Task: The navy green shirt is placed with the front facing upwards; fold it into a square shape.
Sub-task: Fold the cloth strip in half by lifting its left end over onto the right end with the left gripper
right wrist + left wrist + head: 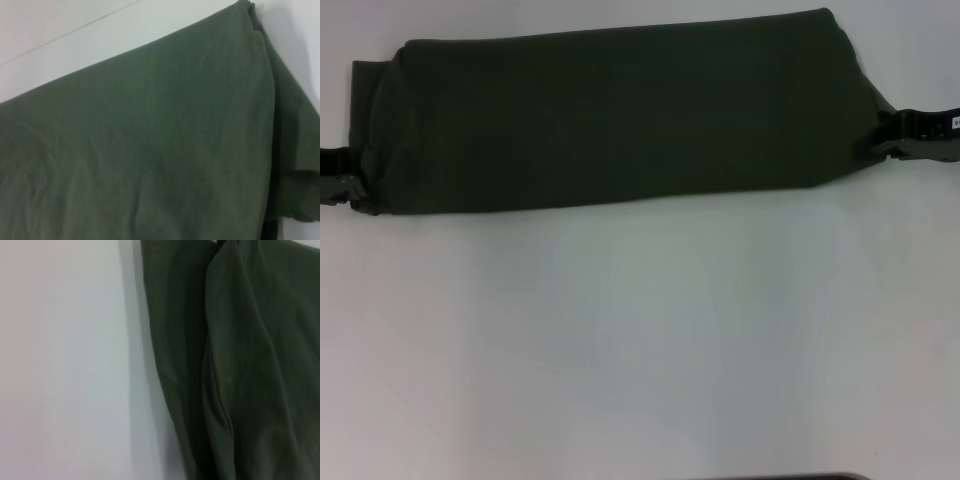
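My navy green shirt lies folded into a long horizontal band across the far side, plain dark fabric up. No lettering visible; edges layered at both ends w/ soft creases.

Not much of the robot shows, just two black grippers poking in on either side of the shirt. The left gripper looks like chunky black plastic with blocky, notched edges. The right gripper is the same, plus a small white label farther from the shirt.
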Action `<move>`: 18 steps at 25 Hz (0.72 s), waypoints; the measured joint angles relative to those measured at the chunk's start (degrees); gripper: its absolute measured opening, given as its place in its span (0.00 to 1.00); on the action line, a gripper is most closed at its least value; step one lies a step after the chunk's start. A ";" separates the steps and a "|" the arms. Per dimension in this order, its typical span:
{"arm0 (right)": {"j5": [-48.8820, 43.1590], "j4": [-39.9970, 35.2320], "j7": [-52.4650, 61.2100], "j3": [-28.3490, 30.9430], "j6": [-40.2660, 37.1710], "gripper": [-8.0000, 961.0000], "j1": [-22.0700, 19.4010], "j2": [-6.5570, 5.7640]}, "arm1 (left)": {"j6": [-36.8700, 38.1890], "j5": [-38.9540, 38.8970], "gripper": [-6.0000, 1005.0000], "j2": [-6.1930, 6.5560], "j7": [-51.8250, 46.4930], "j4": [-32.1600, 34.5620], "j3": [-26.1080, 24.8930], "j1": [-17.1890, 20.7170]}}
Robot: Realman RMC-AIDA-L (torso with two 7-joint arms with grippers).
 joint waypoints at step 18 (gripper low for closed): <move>-0.79 -0.30 0.65 -0.61 -3.09 0.02 0.21 -0.62 | 2.79 0.09 0.02 0.31 1.45 0.00 0.09 -0.15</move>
